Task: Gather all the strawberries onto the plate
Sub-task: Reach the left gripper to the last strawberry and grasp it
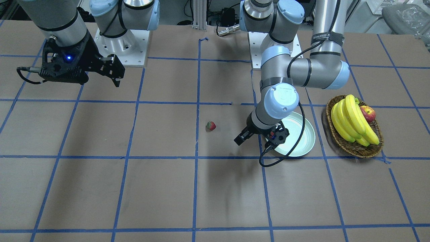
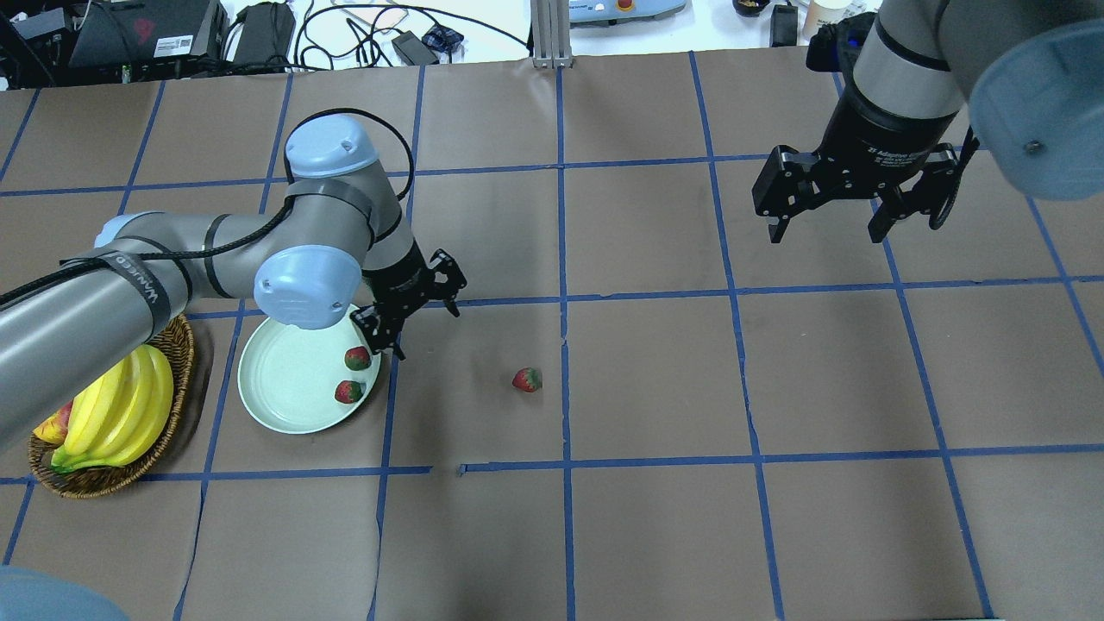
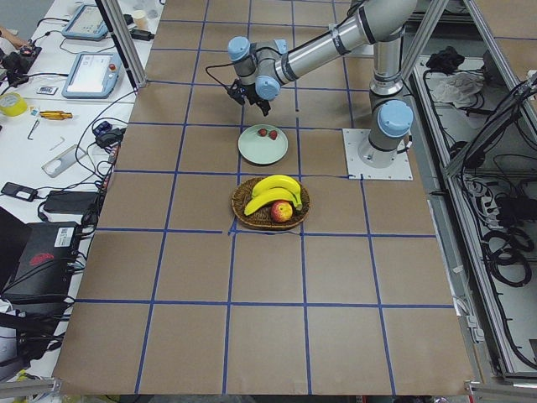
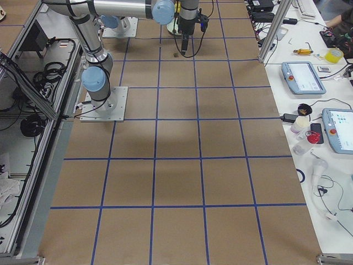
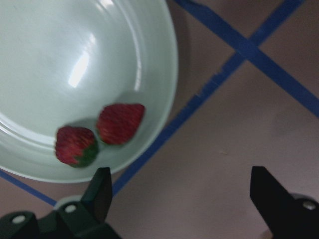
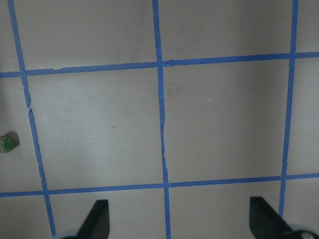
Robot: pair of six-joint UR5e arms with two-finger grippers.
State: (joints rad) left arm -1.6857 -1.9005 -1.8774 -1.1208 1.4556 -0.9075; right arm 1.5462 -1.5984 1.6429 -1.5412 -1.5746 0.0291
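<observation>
Left tool [image 2: 428,332] is held wide open and empty beside the plate [image 2: 285,384]; right tool [image 2: 825,235] is likewise spread

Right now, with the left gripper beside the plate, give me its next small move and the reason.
Probably carry the left gripper across to above the lone strawberry, jaws open. Two strawberries already lie in the mint-green plate; the third sits on the table by a blue tape line, and the left gripper is open, empty and nearer than the right gripper.
</observation>
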